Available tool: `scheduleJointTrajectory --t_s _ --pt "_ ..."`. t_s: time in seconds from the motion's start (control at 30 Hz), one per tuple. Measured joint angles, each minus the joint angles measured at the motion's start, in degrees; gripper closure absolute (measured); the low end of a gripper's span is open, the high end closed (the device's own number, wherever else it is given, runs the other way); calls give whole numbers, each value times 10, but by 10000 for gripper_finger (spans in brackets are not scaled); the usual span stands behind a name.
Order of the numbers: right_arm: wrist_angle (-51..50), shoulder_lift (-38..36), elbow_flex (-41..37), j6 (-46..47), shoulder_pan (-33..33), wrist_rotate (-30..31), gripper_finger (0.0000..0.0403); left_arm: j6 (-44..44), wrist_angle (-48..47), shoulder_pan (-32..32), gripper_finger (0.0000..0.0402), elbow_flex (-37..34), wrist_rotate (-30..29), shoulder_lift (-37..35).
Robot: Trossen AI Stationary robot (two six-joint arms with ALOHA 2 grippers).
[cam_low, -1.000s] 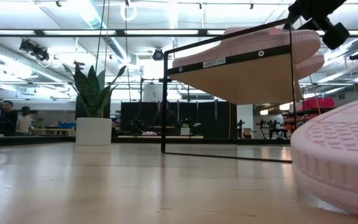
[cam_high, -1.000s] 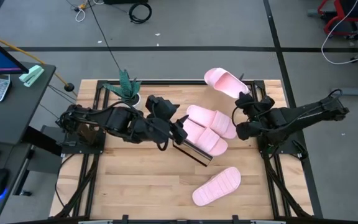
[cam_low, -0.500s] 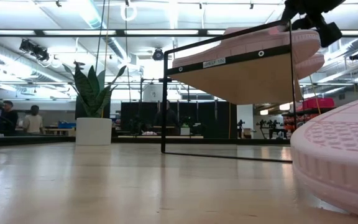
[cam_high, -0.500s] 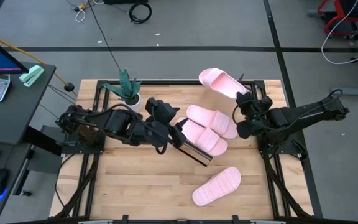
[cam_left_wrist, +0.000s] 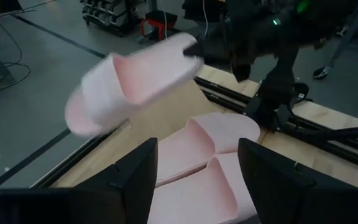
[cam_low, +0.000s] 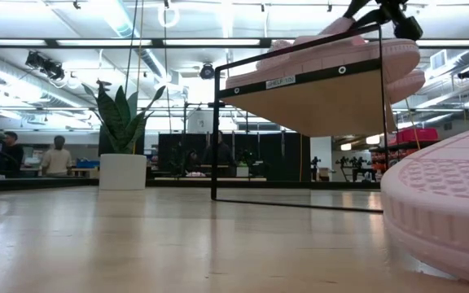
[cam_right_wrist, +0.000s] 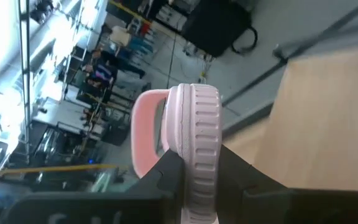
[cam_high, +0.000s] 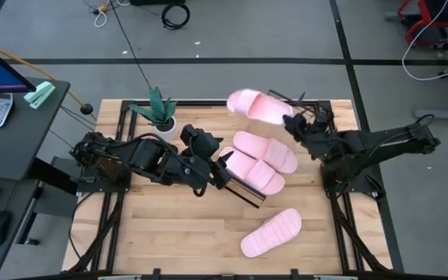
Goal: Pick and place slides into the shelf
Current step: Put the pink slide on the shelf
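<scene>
Two pale pink slides (cam_high: 264, 152) (cam_high: 255, 174) lie side by side, soles down, on the slanted wooden shelf (cam_low: 316, 94). A third slide (cam_high: 255, 105) is in the air over the table's far edge, in my shut right gripper (cam_high: 290, 124); the left wrist view shows this slide (cam_left_wrist: 126, 81) too. The fourth slide (cam_high: 271, 232) lies flat on the table near the near edge. My left gripper (cam_high: 224, 165) is open at the shelf's left end, its fingers (cam_left_wrist: 132, 180) pointing at the two shelved slides (cam_left_wrist: 213, 140). My right gripper pinches the third slide at its heel end (cam_right_wrist: 194, 168), opposite the strap (cam_right_wrist: 143, 127), with the sole's thickness between the two fingers (cam_right_wrist: 166, 180). It comes at the slide from the table's right. The slide is lifted clear and sticks out toward the table's left.
A potted plant (cam_high: 159, 113) stands at the table's far left corner. The near slide (cam_low: 446, 212) fills the low view's right side. Bare table lies in front of the shelf on the left. People (cam_low: 55, 159) stand in the room beyond.
My right gripper has moved a little toward the table's left and turned. The held slide has swung with it: its free strap end has travelled toward the table's left while staying lifted clear. The slides on the shelf and on the table have stayed put.
</scene>
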Motion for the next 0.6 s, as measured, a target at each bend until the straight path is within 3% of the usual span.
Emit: scheduleJointTrajectory --t_s 0.1,0.4,0.6 --pt "-3 -22 0 -24 -26 -13 344 0 -4 -2 179 0 0 0" --pt "-29 -102 0 -98 -132 -124 344 0 -7 -7 179 0 0 0" --pt "-13 -148 -64 -85 -193 -188 345 1 -7 0 179 0 0 0"
